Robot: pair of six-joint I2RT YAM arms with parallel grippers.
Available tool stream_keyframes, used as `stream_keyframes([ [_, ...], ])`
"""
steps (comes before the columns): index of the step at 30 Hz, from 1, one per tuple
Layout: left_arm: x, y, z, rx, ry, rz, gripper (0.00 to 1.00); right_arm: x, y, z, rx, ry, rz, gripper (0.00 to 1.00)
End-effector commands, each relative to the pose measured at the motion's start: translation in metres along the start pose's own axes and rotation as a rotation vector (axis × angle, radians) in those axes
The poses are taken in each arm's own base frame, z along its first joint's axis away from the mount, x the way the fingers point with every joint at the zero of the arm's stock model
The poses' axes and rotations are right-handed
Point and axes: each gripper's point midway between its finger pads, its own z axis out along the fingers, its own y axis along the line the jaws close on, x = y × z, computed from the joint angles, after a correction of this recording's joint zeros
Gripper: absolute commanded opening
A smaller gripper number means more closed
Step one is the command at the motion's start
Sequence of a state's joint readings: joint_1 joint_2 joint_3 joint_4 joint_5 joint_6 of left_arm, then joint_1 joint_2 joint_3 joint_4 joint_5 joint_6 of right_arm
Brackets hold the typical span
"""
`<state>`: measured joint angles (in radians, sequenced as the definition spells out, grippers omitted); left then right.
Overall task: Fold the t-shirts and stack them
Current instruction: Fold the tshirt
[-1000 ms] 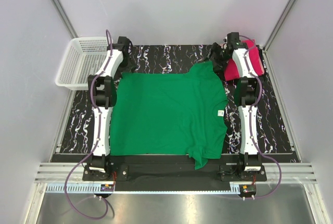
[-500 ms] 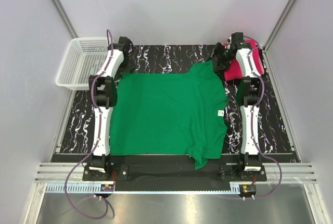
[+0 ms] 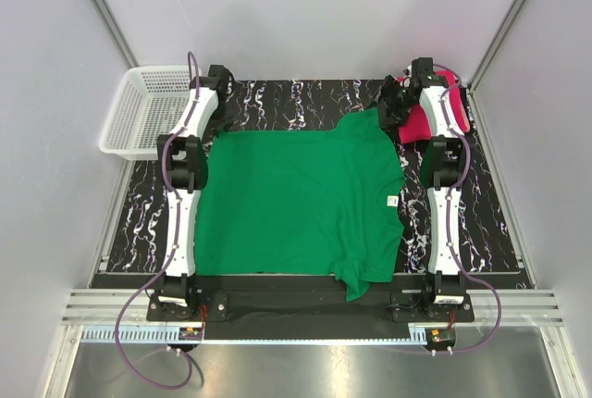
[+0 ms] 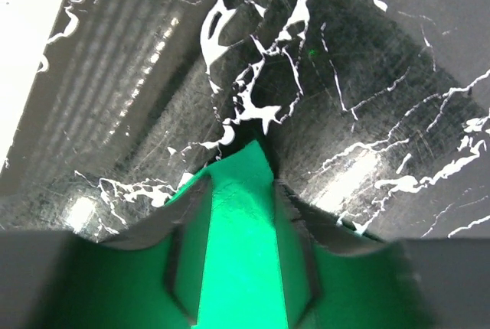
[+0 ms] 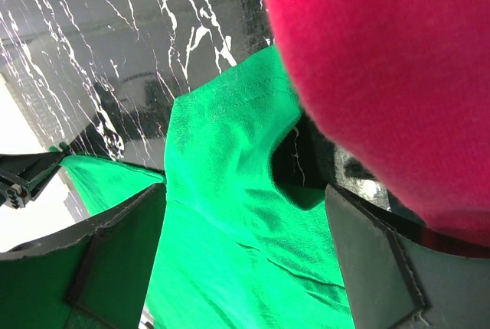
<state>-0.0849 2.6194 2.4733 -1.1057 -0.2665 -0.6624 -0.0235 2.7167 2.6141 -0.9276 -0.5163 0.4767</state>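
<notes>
Left hand (image 4: 241, 222), stretched low toward the table's (image 3: 296, 97) 11 o'clock corner, straddles a corner of the green t-shirt (image 3: 296, 204), which lies spread mid-table. I cannot tell whether it is clamped. Right hand (image 5: 245, 264), fingers wide apart, hovers at 1 o'clock over a green sleeve, beside the pink t-shirt (image 3: 416, 125).

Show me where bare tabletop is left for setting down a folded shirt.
Bare table runs along the far edge beyond the green shirt; another strip lies right of the right arm. Crowded: far right corner, with the pink shirt and right pincer.
</notes>
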Motion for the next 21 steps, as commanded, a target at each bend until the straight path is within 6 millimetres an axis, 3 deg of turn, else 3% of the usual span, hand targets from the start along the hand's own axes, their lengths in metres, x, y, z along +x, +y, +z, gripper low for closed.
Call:
stream_keyframes([
  [1, -0.007, 0.003, 0.016, -0.006, -0.012, -0.014, 0.33, -0.017, 0.033, -0.03, -0.062, -0.068, -0.045, 0.91],
  [4, -0.007, 0.002, 0.016, 0.002, -0.012, -0.014, 0.25, -0.018, 0.034, -0.03, -0.065, -0.069, -0.045, 0.91],
  [21, -0.01, -0.003, 0.01, 0.035, -0.015, 0.0, 0.24, -0.024, 0.011, -0.006, -0.004, -0.093, -0.044, 0.91],
])
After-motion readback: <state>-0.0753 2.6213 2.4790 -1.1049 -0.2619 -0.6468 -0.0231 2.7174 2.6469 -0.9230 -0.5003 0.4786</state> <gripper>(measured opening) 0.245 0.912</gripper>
